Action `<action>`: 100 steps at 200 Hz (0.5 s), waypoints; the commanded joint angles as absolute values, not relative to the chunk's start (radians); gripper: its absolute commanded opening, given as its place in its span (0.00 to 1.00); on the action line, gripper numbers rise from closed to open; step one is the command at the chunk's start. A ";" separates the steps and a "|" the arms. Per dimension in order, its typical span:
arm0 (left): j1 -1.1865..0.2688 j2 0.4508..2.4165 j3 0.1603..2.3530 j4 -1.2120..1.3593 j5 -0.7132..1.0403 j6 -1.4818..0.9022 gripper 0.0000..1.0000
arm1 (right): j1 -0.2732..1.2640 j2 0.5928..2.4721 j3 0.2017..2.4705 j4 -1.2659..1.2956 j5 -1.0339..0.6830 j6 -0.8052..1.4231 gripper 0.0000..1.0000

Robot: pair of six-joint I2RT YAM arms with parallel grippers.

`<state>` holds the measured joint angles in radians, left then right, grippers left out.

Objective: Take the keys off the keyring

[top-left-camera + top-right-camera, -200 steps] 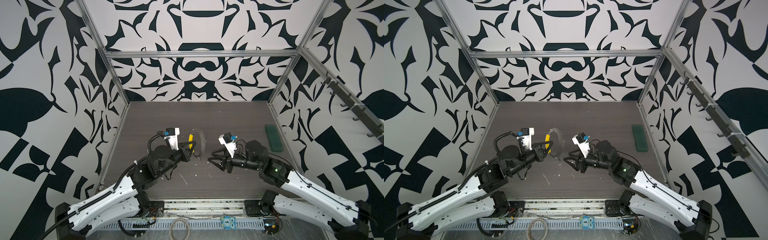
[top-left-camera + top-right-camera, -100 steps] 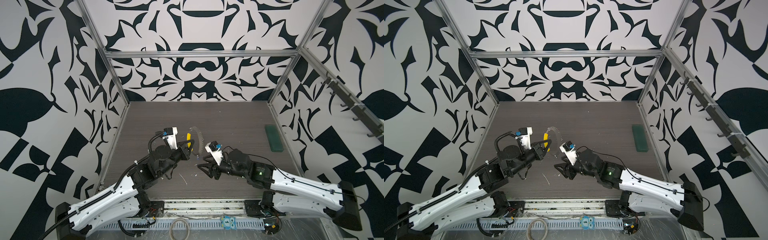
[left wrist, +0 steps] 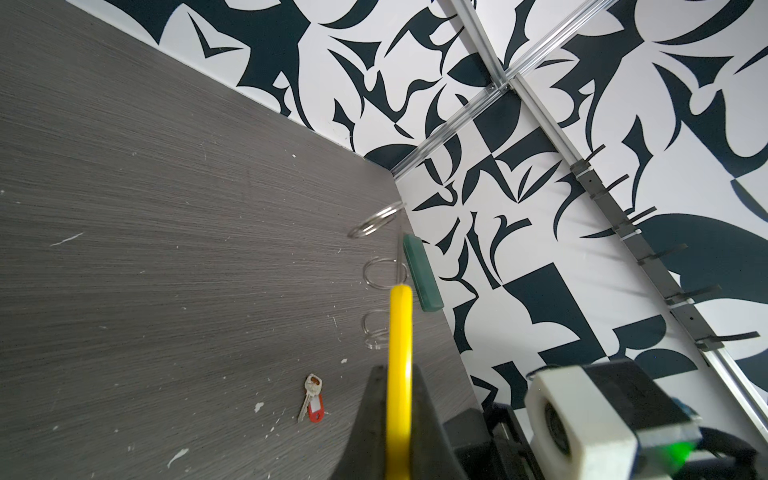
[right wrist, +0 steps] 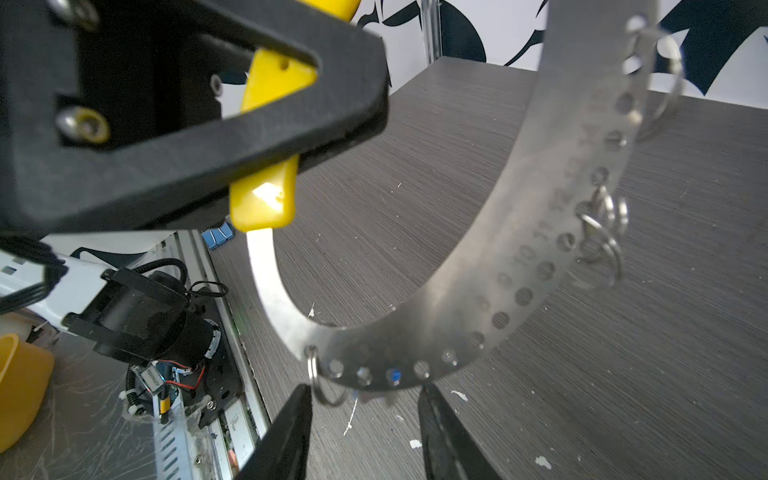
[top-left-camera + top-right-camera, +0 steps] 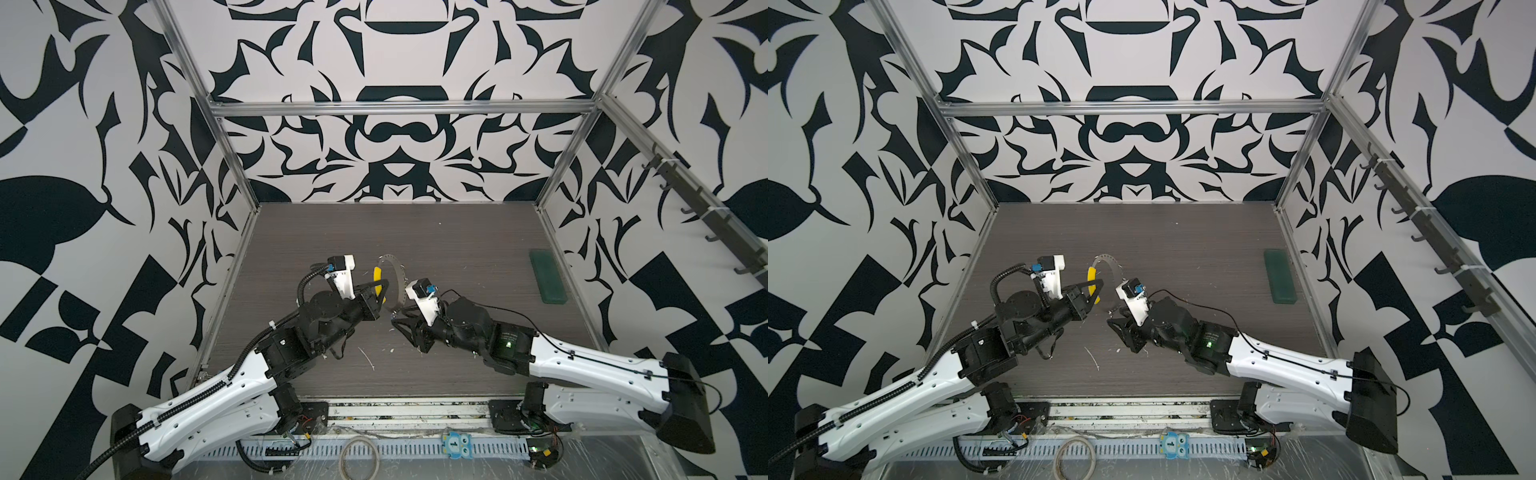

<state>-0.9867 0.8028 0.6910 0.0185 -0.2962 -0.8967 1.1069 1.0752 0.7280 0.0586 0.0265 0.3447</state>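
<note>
The keyring (image 5: 400, 277) is a thin grey metal band with a row of holes and a curved yellow section (image 5: 377, 277). My left gripper (image 5: 384, 287) is shut on the yellow section (image 3: 400, 332) and holds the loop upright above the table. Small metal rings (image 4: 602, 224) hang from the band (image 4: 519, 249), and a blue speck shows through one hole. My right gripper (image 4: 365, 409) is open, its fingers (image 4: 291, 432) on either side of the loop's lowest part, beside a small ring (image 4: 320, 384). A red key (image 3: 314, 402) lies on the table in the left wrist view.
A green block (image 5: 547, 276) lies near the right wall. White flecks (image 5: 366, 357) dot the dark table (image 5: 457, 249). A beige hoop (image 5: 359, 457) and a blue tag (image 5: 455, 444) sit on the front rail. A hook rail (image 5: 706, 216) runs along the right wall.
My right arm has swung left and come in under the keyring. Its jaws have narrowed a little. The left gripper has kept its hold on the yellow section.
</note>
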 commanded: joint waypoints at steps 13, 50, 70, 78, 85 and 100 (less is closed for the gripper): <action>-0.985 0.804 0.671 0.038 -0.310 -0.918 0.00 | 1.110 1.072 0.783 0.125 0.027 0.327 0.43; -0.985 0.806 0.666 0.037 -0.311 -0.922 0.00 | 1.110 1.079 0.794 0.142 0.012 0.320 0.37; -0.983 0.802 0.664 0.037 -0.310 -0.923 0.00 | 1.110 1.090 0.803 0.136 0.011 0.317 0.31; -0.984 0.800 0.661 0.037 -0.311 -0.922 0.00 | 1.110 1.091 0.803 0.135 0.012 0.317 0.29; -0.984 0.800 0.660 0.035 -0.311 -0.925 0.00 | 1.111 1.091 0.803 0.137 0.010 0.317 0.27; -0.985 0.795 0.655 0.037 -0.312 -0.927 0.00 | 1.111 1.091 0.805 0.139 0.005 0.314 0.26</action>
